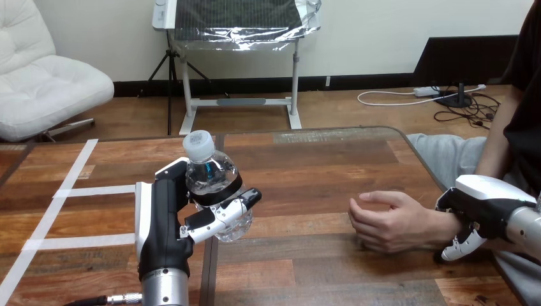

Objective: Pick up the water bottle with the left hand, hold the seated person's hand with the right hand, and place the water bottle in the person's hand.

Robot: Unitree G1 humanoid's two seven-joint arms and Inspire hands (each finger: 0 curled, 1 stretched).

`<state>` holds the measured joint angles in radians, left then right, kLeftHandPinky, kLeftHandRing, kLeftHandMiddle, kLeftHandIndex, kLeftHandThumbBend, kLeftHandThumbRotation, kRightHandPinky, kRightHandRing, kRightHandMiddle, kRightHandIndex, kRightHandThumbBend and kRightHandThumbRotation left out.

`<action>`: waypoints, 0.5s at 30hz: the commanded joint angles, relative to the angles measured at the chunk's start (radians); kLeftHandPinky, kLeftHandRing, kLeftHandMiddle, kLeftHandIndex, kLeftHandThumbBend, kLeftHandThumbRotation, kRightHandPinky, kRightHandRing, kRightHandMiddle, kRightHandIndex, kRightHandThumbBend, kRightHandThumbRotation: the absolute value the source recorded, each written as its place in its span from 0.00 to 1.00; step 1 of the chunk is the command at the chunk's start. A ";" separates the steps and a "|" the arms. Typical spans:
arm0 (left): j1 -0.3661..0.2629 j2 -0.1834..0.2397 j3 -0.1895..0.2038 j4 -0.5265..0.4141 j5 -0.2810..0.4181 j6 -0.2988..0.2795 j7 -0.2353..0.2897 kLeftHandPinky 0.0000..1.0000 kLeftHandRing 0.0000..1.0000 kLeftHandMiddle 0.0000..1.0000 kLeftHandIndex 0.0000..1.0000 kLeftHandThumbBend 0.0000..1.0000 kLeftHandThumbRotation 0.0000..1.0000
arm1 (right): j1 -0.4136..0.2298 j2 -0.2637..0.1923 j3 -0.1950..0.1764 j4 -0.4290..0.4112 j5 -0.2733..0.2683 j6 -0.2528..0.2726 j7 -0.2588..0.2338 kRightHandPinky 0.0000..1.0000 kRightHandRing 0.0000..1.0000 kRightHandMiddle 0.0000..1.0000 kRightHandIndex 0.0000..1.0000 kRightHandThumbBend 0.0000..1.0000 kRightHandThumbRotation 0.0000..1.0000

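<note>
Nearest, bottom left of centre: the silver left forearm [164, 290] comes up from the bottom edge. The left hand [167, 217] sits above it, back of hand toward the view's left. Its fingers [220, 220] wrap round the near side of the water bottle [214, 175], gripping the lower body. Bottle is clear plastic with a white cap [198, 143], roughly upright, neck leaning slightly left, cap above the hand. Cannot tell if the bottle base touches the wood or is off it. Bottle is left of the table's middle, well apart from the person's hand.

Right side, near edge: the right hand [485, 204] comes in from the right edge, white shell up, set over the person's wrist [446, 223]. One finger [460, 247] curls down round the wrist's near side, so this hand is clasped on the wrist. The person's hand [386, 220] lies just left of it, resting on the table [319, 172], fingers loosely curled, thumb on top, open side facing left toward the bottle. The person's forearm runs back toward the right edge, behind the robot hand.

Farther: wooden plank tabletop with white tape strips [96, 190] on its left part, one long slanted strip and shorter strips crossing to it. The table's far edge runs just beyond the bottle cap.
</note>
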<state>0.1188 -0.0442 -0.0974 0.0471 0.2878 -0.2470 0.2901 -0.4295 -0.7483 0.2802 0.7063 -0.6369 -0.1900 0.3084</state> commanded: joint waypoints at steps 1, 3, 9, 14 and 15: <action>-0.039 -0.003 0.006 -0.060 0.009 -0.006 0.007 0.37 0.41 0.45 0.44 0.71 0.00 | -0.004 0.005 -0.013 -0.006 0.028 -0.007 -0.020 0.44 0.48 0.53 0.55 0.73 0.00; -0.040 -0.002 0.006 -0.057 0.008 -0.011 0.007 0.37 0.41 0.45 0.44 0.71 0.00 | -0.001 0.005 -0.016 -0.010 0.034 -0.007 -0.025 0.44 0.48 0.53 0.55 0.73 0.00; -0.043 -0.003 0.005 -0.054 0.007 -0.013 0.008 0.37 0.41 0.45 0.44 0.71 0.00 | 0.000 0.000 -0.011 -0.012 0.031 -0.014 -0.043 0.47 0.50 0.55 0.54 0.74 0.00; -0.044 -0.004 0.005 -0.055 0.010 -0.007 0.008 0.36 0.41 0.45 0.44 0.71 0.00 | 0.000 0.002 -0.015 -0.019 0.038 0.000 -0.041 0.49 0.52 0.56 0.54 0.74 0.00; -0.044 -0.004 0.004 -0.056 0.010 -0.005 0.008 0.36 0.41 0.45 0.44 0.71 0.00 | 0.002 0.003 -0.018 -0.028 0.039 0.009 -0.040 0.49 0.52 0.56 0.54 0.74 0.00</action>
<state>0.1188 -0.0443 -0.0976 0.0471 0.2874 -0.2470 0.2901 -0.4176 -0.7483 0.2797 0.7058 -0.6201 -0.1928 0.2809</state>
